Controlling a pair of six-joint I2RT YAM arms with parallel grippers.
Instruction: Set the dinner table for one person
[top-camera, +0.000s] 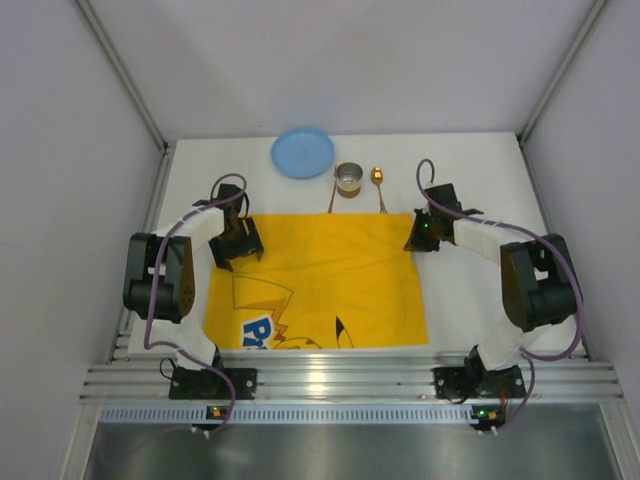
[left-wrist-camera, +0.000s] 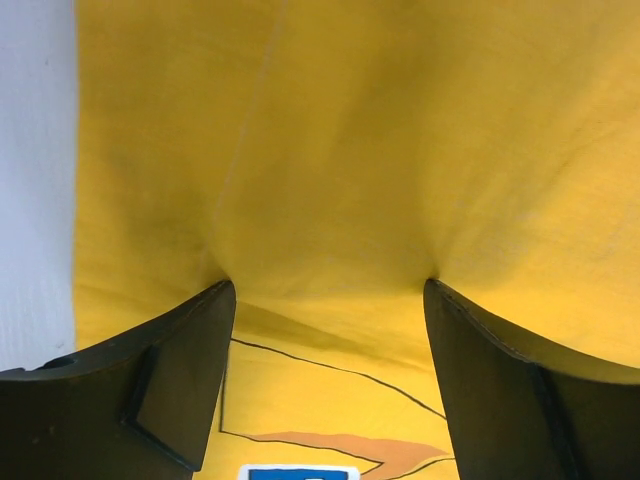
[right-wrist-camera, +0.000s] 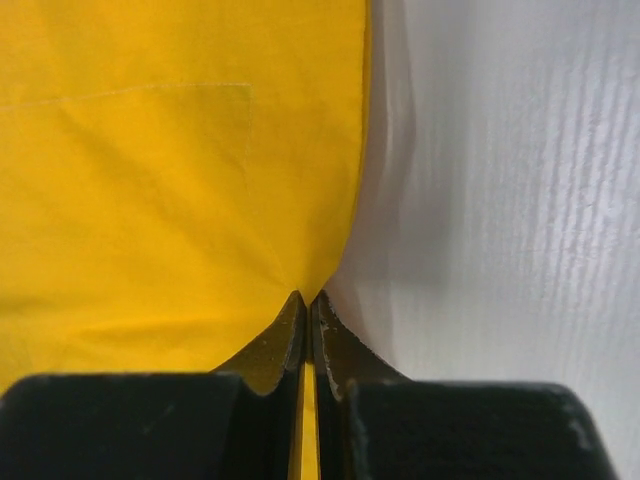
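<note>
The white dinner table (top-camera: 480, 180) carries a yellow cartoon-print cloth mat (top-camera: 320, 280) in its middle. My left gripper (top-camera: 240, 250) is open at the mat's far left corner. In the left wrist view its gripper (left-wrist-camera: 330, 290) has its fingers (left-wrist-camera: 180, 380) spread wide over the yellow mat (left-wrist-camera: 350, 150), with bare table (left-wrist-camera: 35, 180) at the left. My right gripper (top-camera: 418, 240) is shut on the mat's far right corner. In the right wrist view the gripper (right-wrist-camera: 308, 298) pinches the mat's edge (right-wrist-camera: 150, 180), and white table (right-wrist-camera: 500, 200) lies to the right.
A blue plate (top-camera: 302, 153) lies at the back. A small metal cup (top-camera: 348, 180), a spoon (top-camera: 378, 185) and a thin utensil (top-camera: 332, 198) lie just behind the mat. Grey panels wall the table. A ribbed aluminium rail (top-camera: 350, 380) runs along the near edge.
</note>
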